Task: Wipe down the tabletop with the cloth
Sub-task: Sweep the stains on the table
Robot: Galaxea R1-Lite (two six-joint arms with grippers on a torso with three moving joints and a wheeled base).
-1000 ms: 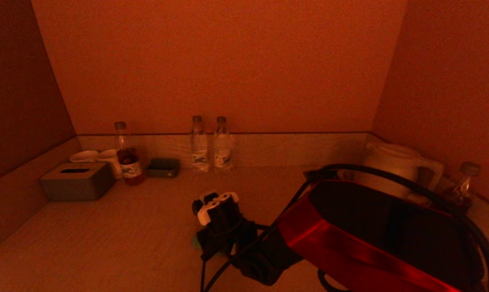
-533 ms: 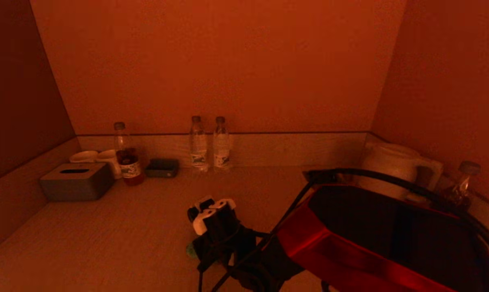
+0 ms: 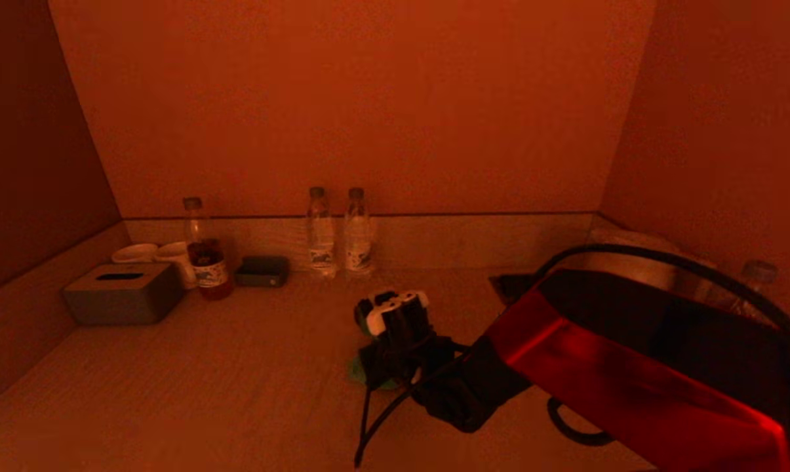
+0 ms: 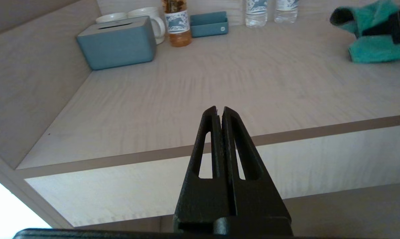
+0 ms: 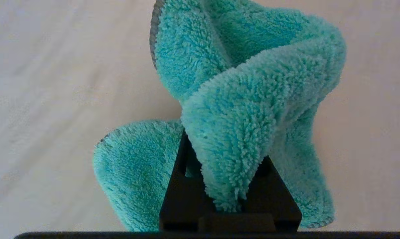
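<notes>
In the head view, the right arm reaches forward over the pale wooden tabletop (image 3: 191, 393), and the right gripper (image 3: 375, 364) points down onto it near the middle. A bit of the green cloth (image 3: 358, 373) shows under the gripper, pressed against the surface. Beyond the gripper, against the back wall, stand two water bottles (image 3: 335, 229). Further off to its left sit a tea bottle (image 3: 204, 252), a small dark tray (image 3: 262, 271), two white cups (image 3: 155, 252) and a tissue box (image 3: 122, 292). A kettle (image 3: 631, 262) is partly hidden behind the arm on the gripper's right.

In the left wrist view, the left gripper (image 4: 219, 114) hangs in front of the table's front edge, off the surface, with its two fingers pressed together and nothing between them. The cloth lies well away from it, far across the tabletop, with the right gripper's dark fingers on it.

In the right wrist view, the right gripper's fingers are clamped on the fluffy turquoise cloth, a thick fold bunched up between them. The rest of the cloth spreads on the tabletop on both sides of the fingers.
</notes>
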